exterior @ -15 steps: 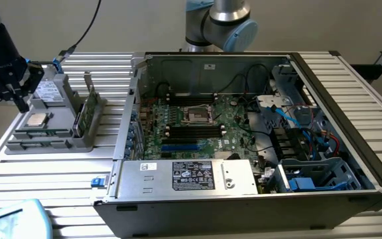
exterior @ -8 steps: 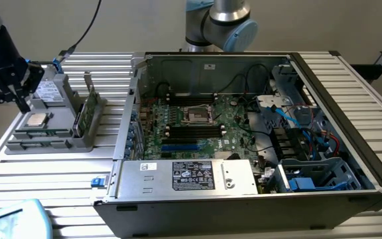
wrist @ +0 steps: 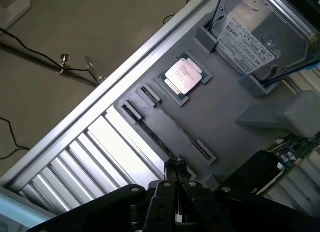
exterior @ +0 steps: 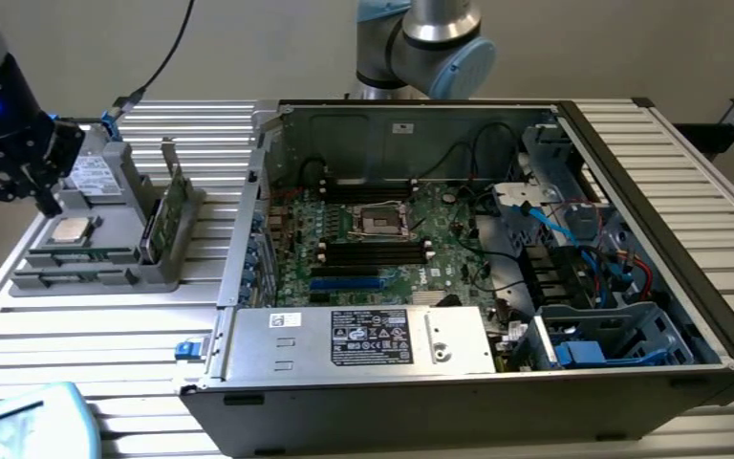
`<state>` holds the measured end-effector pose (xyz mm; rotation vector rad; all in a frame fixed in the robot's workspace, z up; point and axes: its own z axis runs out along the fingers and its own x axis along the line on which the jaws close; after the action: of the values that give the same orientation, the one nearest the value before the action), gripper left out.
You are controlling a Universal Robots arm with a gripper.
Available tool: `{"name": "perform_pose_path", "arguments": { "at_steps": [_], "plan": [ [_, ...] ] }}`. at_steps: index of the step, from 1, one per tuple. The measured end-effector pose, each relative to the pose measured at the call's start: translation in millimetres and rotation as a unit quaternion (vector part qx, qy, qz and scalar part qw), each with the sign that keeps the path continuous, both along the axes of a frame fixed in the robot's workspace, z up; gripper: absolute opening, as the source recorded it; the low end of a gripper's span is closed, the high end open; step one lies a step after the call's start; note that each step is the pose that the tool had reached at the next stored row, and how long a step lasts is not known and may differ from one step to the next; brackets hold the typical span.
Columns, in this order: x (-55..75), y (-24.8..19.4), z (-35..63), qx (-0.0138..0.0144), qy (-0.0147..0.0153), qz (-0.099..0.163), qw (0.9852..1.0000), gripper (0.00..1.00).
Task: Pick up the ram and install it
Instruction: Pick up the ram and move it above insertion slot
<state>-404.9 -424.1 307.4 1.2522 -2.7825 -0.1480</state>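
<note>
Ram point(exterior: 80, 255) slotted in gray tray point(exterior: 112, 279) (processor point(exterior: 72, 228) beside it), tool point(wrist: 175, 167) hovering above, fingers closed, empty

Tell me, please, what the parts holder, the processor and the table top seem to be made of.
The parts holder looks like matte grey plastic, perhaps printed: dull, even, no glints. The processor has a bright metal lid, silvery and reflective, on a greenish board. The table top looks like ribbed aluminium: pale, shiny slats.
</note>
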Motion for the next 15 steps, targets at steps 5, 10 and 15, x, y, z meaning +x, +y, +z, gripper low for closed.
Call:
{"name": "perform_pose_path", "arguments": {
  "at_steps": [5,10,15],
  "plan": [
    [-0.3,0.0,-3.1,0.0128,-0.0003,0.041,0.9991,0.10],
    [-0.7,0.0,-6.4,0.0238,-0.0008,0.083,0.9963,0.10],
    [-0.9,0.0,-8.9,0.0278,0.0000,0.129,0.9913,0.10]
  ]
}}
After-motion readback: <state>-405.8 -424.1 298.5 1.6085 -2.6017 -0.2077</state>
